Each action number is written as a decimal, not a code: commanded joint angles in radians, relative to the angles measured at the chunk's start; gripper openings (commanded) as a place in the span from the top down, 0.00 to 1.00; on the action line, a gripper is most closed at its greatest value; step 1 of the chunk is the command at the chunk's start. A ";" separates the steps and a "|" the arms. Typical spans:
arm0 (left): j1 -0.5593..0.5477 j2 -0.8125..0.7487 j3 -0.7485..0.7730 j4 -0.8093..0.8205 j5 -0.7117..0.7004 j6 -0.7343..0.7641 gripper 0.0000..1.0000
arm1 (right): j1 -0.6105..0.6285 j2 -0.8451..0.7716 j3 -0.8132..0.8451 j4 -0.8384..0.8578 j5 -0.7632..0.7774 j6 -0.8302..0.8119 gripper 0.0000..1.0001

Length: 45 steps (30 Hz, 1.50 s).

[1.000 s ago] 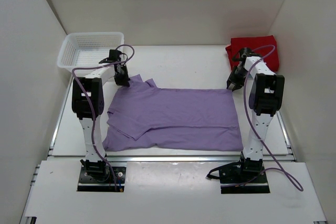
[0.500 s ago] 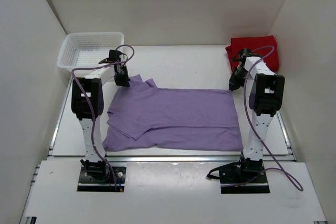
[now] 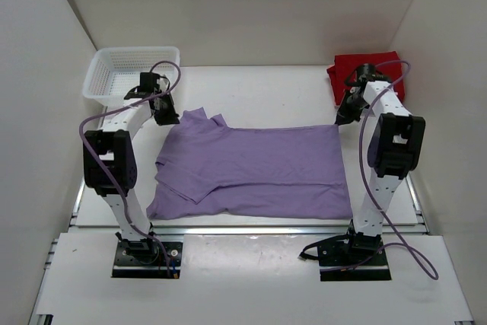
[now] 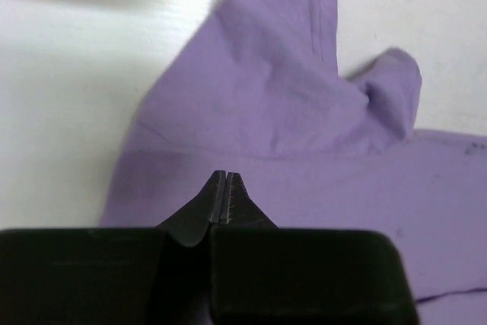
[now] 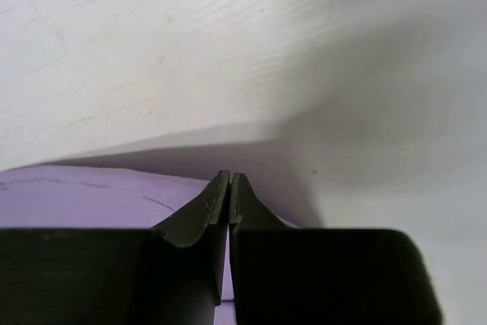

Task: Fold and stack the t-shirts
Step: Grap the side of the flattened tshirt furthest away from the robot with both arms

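Note:
The lavender t-shirt (image 3: 251, 169) lies spread flat across the middle of the table, with one sleeve folded in at the left. Its far left sleeve fills the left wrist view (image 4: 274, 89). My left gripper (image 3: 169, 118) hangs shut just left of that sleeve, and no cloth shows between the jaws (image 4: 227, 176). My right gripper (image 3: 339, 119) is shut at the shirt's far right corner (image 5: 230, 176). The corner is pinched in its tips and lifted off the table. The red t-shirt (image 3: 365, 74) lies folded at the far right corner.
A white mesh basket (image 3: 129, 70) stands at the far left corner, just behind the left gripper. White walls close in the table on three sides. Purple cables loop along both arms.
Both arms swung outward: the left elbow to the left, the right elbow to the right. The left gripper moved left and back, and the shirt's far left sleeve stayed where it was. The right gripper rose a little.

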<state>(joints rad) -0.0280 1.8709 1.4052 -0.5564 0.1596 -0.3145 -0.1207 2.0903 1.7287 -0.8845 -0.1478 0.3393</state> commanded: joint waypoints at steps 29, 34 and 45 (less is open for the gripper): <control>-0.098 0.343 0.317 0.014 -0.212 0.092 0.36 | 0.007 -0.138 -0.155 0.090 -0.053 -0.019 1.00; -0.148 0.390 0.382 -0.094 -0.278 0.156 0.34 | 0.006 -0.121 -0.135 0.088 -0.065 -0.016 1.00; -0.138 0.389 0.338 -0.129 -0.186 0.180 1.00 | 0.000 -0.116 -0.124 0.088 -0.072 -0.019 1.00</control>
<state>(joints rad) -0.1772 2.2528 1.7634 -0.6231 -0.0677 -0.1658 -0.1127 1.9892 1.5692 -0.8062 -0.2070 0.3290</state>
